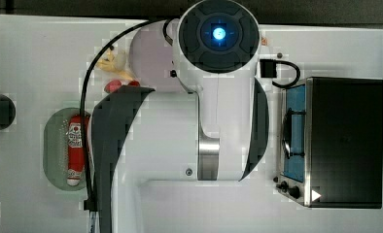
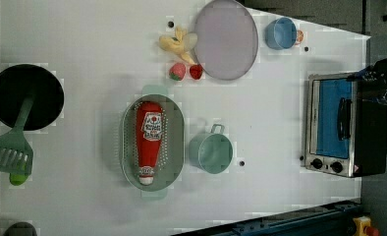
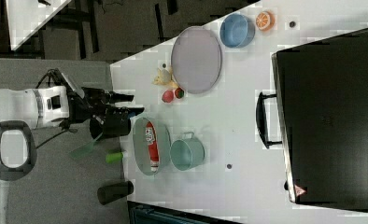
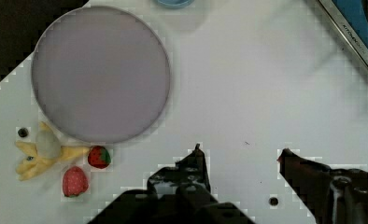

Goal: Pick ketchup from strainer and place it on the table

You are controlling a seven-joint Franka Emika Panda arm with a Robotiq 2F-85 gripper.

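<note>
**benchbot_dan:** Starting from the tool: the black two-finger gripper (image 4: 240, 156) has its jaws spread apart with nothing between them, just bare white tabletop (image 4: 247, 93) under it in the wrist view. It's nowhere near the target yet. In the right view it hangs high over the table, up and to the right view's left of the basket.

**kitchen_sim_fan:** Yeah, so the pick hasn't started. The slim red ketchup bottle with the white cap and white-and-red label (image 2: 148, 142) is lying flat on its side in the pale green oval perforated plastic strainer (image 2: 174, 132), running along its long axis. The round green cup with a handle (image 2: 211, 152) is just beside the strainer.

**benchbot_dan:** How do you think it'll handle?

**kitchen_sim_fan:** My guess: light, smooth plastic, probably a bit slippery and maybe squishy. I'd grab it across the body around the label, near the middle so it doesn't tip. The neck by the cap is thinner and would swing. The strainer walls sit close along both sides, so the fingers need to drop in across the narrow way.

**benchbot_dan:** The strainer looks light too, it could drag along if a finger catches the rim.
</note>
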